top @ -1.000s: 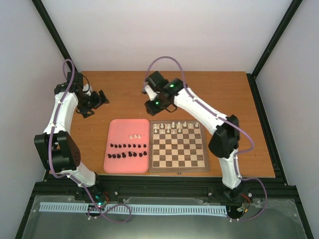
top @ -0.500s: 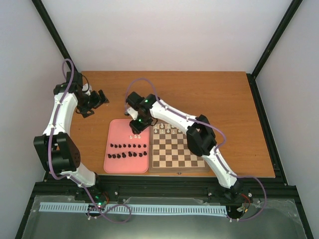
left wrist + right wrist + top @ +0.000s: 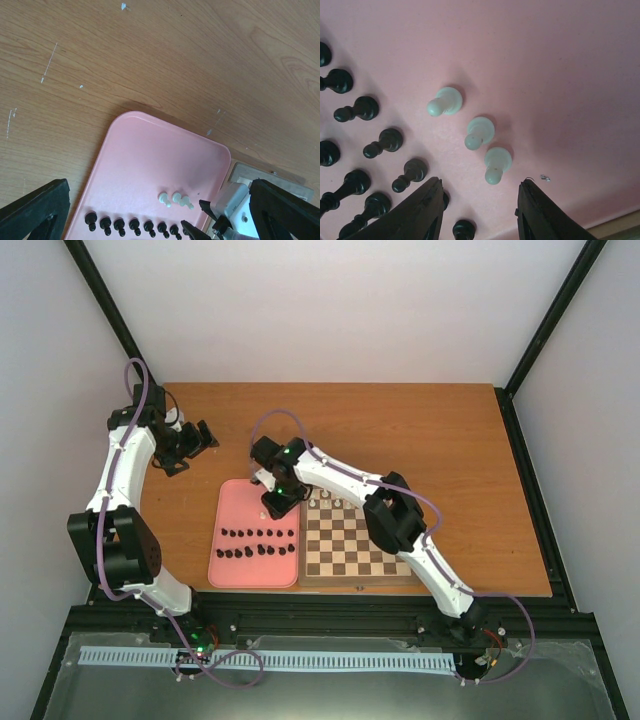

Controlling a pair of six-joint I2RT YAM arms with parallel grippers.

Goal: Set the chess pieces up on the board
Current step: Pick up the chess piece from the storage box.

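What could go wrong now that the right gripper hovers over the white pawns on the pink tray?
The three white pawns stand close together, so the right gripper, open above them, might topple a neighbour while closing on one. The black pieces stand right beside one finger and could be bumped too.

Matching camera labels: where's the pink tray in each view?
Top: tray at mid-table, directly left of the board.
Left wrist: tray at lower centre, its rounded far corners showing.
Right wrist: tray fills almost the whole frame.
Shared landmark: the black pieces in rows on it.
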